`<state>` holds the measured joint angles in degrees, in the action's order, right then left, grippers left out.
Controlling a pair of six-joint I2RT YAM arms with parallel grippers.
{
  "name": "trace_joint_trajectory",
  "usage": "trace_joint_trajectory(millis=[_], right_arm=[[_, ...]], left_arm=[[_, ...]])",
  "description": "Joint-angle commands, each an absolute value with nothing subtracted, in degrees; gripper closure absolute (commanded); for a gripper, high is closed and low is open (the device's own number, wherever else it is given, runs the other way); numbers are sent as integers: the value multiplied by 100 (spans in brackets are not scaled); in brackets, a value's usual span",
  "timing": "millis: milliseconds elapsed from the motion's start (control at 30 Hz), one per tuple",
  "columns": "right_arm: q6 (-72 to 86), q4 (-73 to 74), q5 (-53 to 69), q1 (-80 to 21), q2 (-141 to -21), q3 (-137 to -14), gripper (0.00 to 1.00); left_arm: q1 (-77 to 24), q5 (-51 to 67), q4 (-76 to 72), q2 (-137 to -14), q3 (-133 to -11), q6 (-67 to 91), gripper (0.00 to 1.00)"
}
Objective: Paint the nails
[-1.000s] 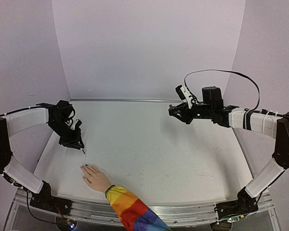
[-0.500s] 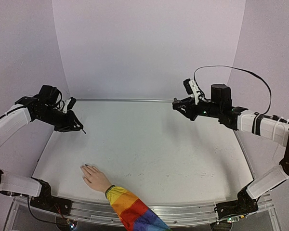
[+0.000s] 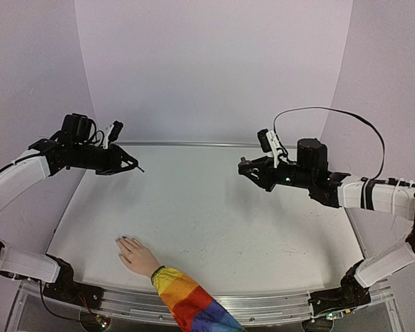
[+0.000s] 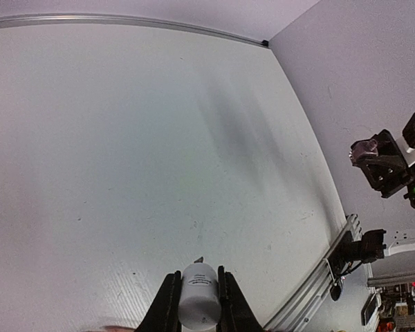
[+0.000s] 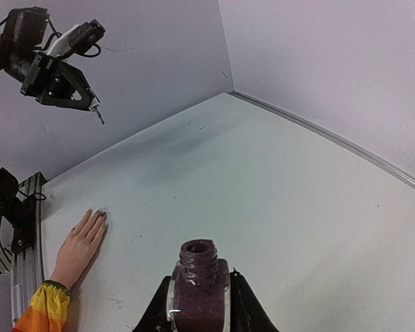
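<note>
A: From above, what moved?
B: The left gripper (image 3: 126,164) has lifted away from the hand (image 3: 135,256) to the far left. Its brush (image 3: 140,169) now aims right, at the right gripper (image 3: 251,171), which has edged left. I'd guess a re-dip. The nails (image 3: 122,240) lie near-left on the table (image 3: 214,221), their tips dark.
A: Left wrist?
B: Jaws pinching a smooth white cylindrical cap (image 4: 198,304).
A: Right wrist?
B: Jaws clamped on a squarish glass bottle (image 5: 197,266) with an open neck and glossy purple polish inside. The matte beige hand, with its rainbow sleeve (image 5: 45,308), lies left.
</note>
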<state>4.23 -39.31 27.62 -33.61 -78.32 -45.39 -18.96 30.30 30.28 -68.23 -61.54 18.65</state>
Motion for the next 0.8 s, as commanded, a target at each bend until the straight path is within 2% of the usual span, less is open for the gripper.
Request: trace_joint_trajectory(millis=[0,467,767], right_arm=[[586,-4622,2339,-3877,-7701,-4515,100],[681,-5659,2115,-5131,-8694,-4944,100],[545,-5696,2111,-5369,-9104,-5248,100]], left_arm=[[-2524,3188,2505,-7120,-6685,1855,100],[-3422,3683,2465,-7489,-7416,2084,100],[-3774,4035,2441,-7848,-7789,2118,100]])
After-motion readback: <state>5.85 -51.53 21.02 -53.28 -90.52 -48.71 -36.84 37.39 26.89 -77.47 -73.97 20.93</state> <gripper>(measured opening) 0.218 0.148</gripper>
